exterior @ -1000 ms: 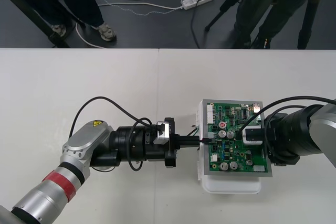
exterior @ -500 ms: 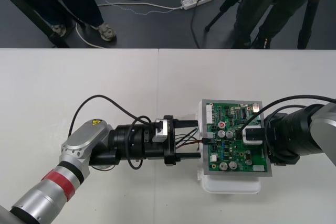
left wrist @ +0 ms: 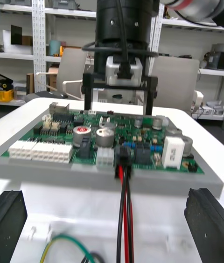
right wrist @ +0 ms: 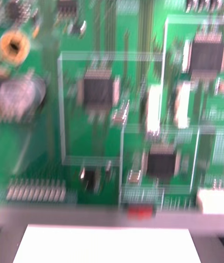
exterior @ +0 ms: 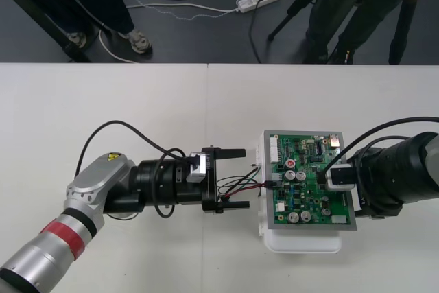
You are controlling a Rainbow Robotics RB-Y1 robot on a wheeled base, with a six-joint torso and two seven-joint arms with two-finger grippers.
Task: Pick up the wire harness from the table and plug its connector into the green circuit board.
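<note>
The green circuit board (exterior: 312, 169) sits on its white base (exterior: 302, 241) at the table's right. The harness's black plug (exterior: 269, 184) sits in a connector at the board's left edge; in the left wrist view the plug (left wrist: 122, 155) stands in the board (left wrist: 60, 125). Red and black wires (left wrist: 125, 216) run back from it between the left gripper's fingers. My left gripper (exterior: 240, 178) is open, just left of the board, touching nothing. My right gripper (left wrist: 119, 104) is open, low beside the board's right edge, and its wrist view looks closely down on the board (right wrist: 112, 58).
A green wire (left wrist: 70, 244) of the harness lies on the table by the base. The left arm's black cable (exterior: 116, 132) loops over the table beside it. Bare table stretches to the left and toward the far edge.
My left gripper has opened, let go of the harness and drawn back left from the board. The plug stays in the board. The right arm has shifted slightly right.
</note>
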